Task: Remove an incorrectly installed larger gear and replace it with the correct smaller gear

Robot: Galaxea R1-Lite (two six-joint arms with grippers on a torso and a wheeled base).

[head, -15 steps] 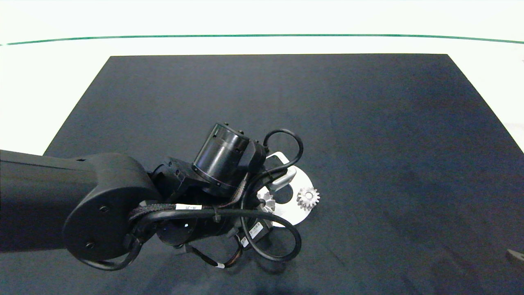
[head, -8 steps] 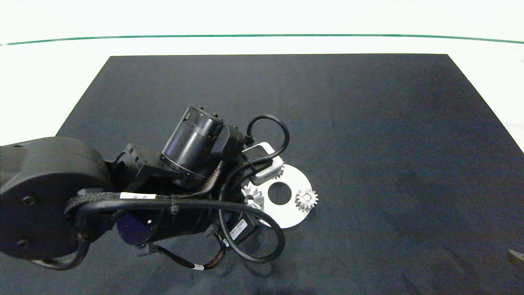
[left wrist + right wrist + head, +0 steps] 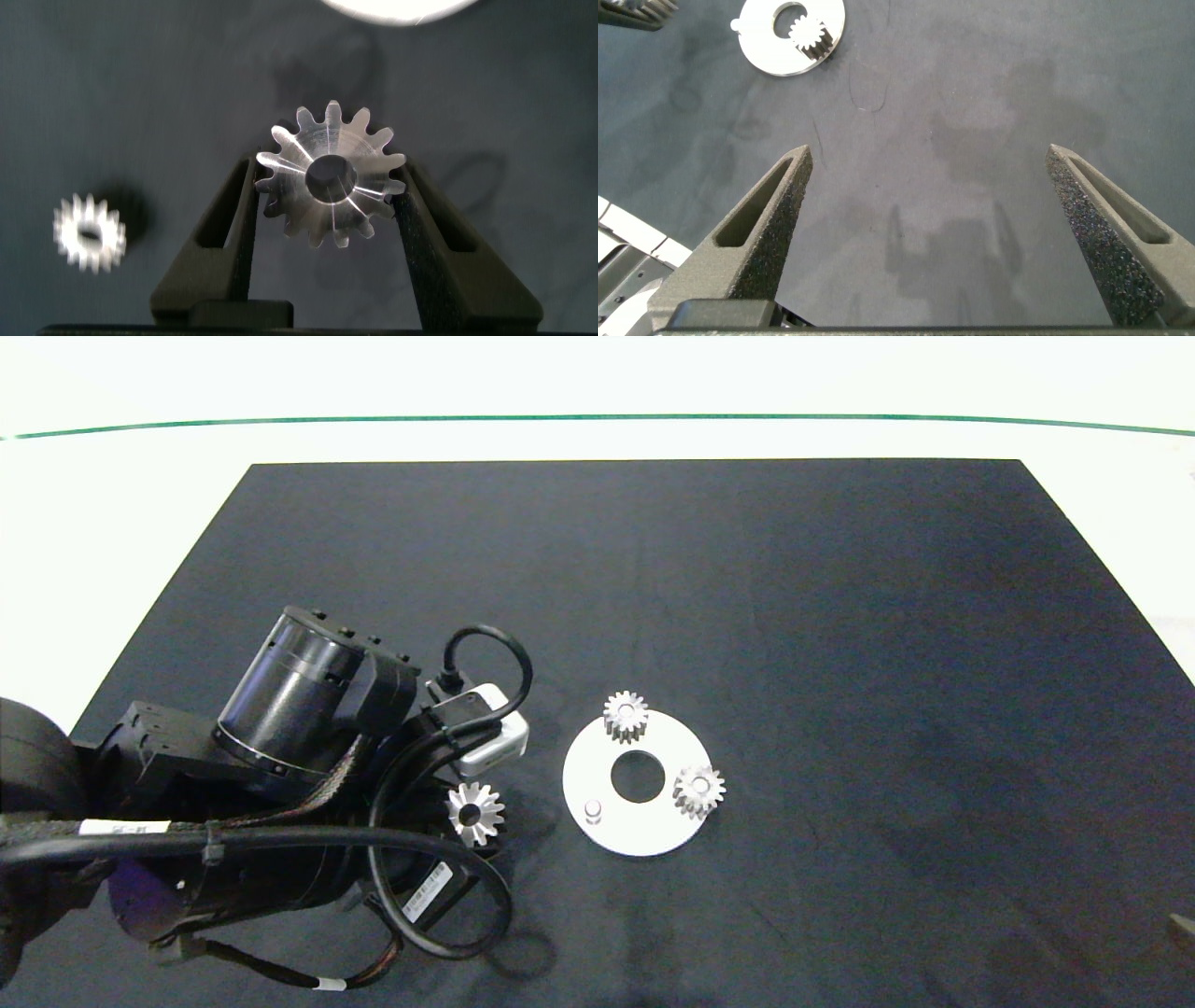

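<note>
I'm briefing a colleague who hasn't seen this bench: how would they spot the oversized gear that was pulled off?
On the black mat lies a round white plate bearing two small gears. Beside the plate, at the dark arm coming in from the left, the left gripper holds the larger gear between its fingers. It is off the plate, wider than the others, with long pointed teeth.

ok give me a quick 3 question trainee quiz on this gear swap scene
1. True or false: the larger gear sits on the round plate.
2. How many gears are on the plate? A) one B) two C) three
3. Fill in: the bare peg stands on the ____.

Key: 1 false, the left end effector holds it off the plate; 2 B; 3 plate. The right end effector is open over the black mat.
</note>
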